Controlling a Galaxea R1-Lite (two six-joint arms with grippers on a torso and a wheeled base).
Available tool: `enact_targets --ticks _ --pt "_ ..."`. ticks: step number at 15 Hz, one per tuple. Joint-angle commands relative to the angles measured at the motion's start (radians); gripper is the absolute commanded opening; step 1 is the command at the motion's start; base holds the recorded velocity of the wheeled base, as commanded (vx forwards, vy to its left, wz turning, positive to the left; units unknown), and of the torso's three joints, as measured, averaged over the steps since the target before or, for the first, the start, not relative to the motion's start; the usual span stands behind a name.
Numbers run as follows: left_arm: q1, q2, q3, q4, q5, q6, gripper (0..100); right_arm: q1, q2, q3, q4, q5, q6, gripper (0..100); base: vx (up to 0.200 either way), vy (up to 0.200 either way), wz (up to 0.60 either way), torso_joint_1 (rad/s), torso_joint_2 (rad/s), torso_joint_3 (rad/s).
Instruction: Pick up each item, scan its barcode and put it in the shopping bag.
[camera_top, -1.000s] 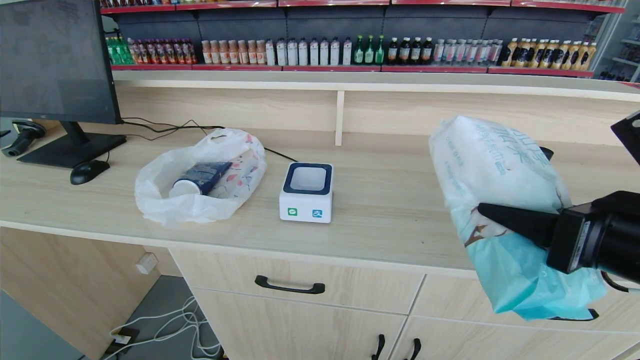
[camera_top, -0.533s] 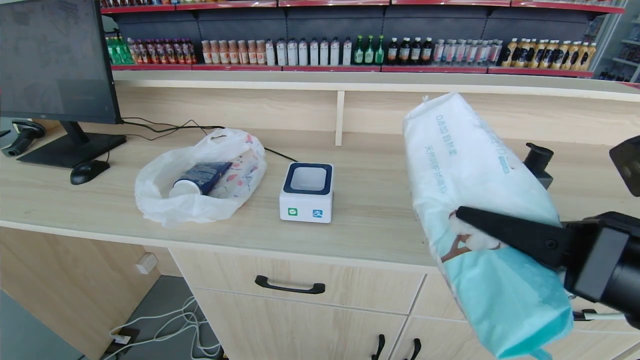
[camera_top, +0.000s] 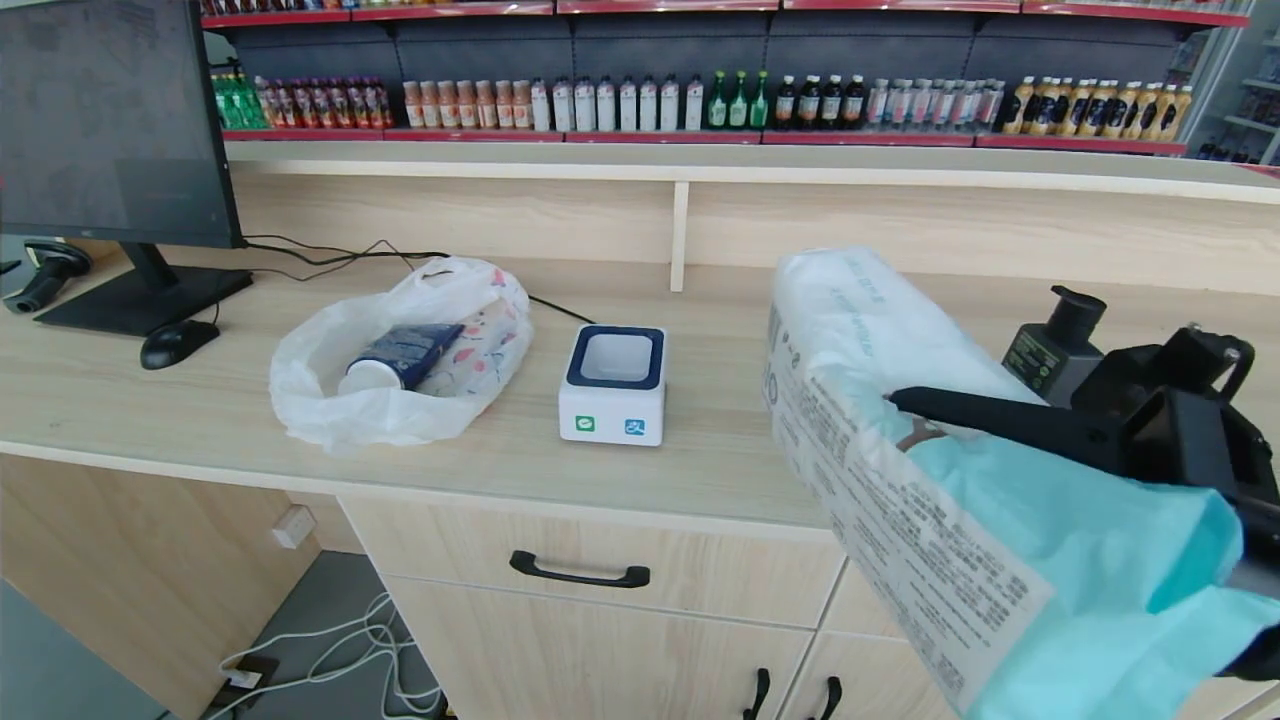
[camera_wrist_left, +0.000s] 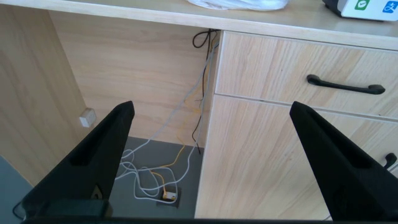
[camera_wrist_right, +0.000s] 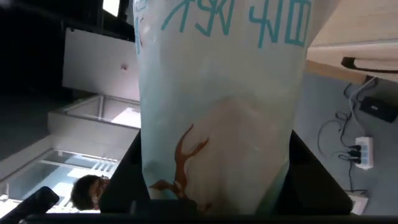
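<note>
Right gripper (camera_top: 905, 440) clamped across a soft tissue pack (camera_top: 930, 520), one finger lying over its upper face; in the right wrist view the two fingers press in on either flank of the pack (camera_wrist_right: 217, 93), around the middle of its length. The pack hangs in the air over the front edge of the counter (camera_top: 740, 470), to the right of the scanner (camera_top: 612, 385) and not yet above its window. Long axis runs slantwise: teal end low, near and to the right, white end raised and pointing away and leftward, roughly toward the scanner. The side with the fine print faces left and somewhat down. Likely reason: the barcode is expected on that printed face, and it is being offered to the upward-looking window; the barcode itself cannot be made out for certain. A grip around the middle leaves the printed face uncovered. Left gripper (camera_wrist_left: 210, 106) spread wide and holding nothing, low in front of the cabinet doors below the counter, probably parked out of the way. The shopping bag (camera_top: 330, 400) lies slumped left of the scanner, mouth toward the front, with a dark tube (camera_top: 400, 357) inside. A dark bottle (camera_top: 1052, 345) stands on the counter behind the pack, apparently waiting its turn.
</note>
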Motion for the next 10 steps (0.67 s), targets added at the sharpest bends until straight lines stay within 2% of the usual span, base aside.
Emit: enact_targets --ticks 1,4,7,10 --pt "0.0 0.0 0.0 0.0 0.0 0.0 100 0.003 0.085 -0.02 -0.029 0.008 0.095 0 0.0 0.0 0.0 0.0 0.0 0.0" --pt "0.0 0.0 0.0 0.0 0.0 0.0 100 0.001 0.091 -0.009 -0.067 0.112 0.28 0 0.0 0.0 0.0 0.0 0.0 0.0" --pt "0.0 0.0 0.0 0.0 0.0 0.0 100 0.0 0.082 0.048 -0.071 0.232 0.405 0 0.0 0.0 0.0 0.0 0.0 0.0" --pt "0.0 0.0 0.0 0.0 0.0 0.0 100 0.0 0.091 0.063 -0.084 0.255 0.473 0 0.0 0.0 0.0 0.0 0.0 0.0"
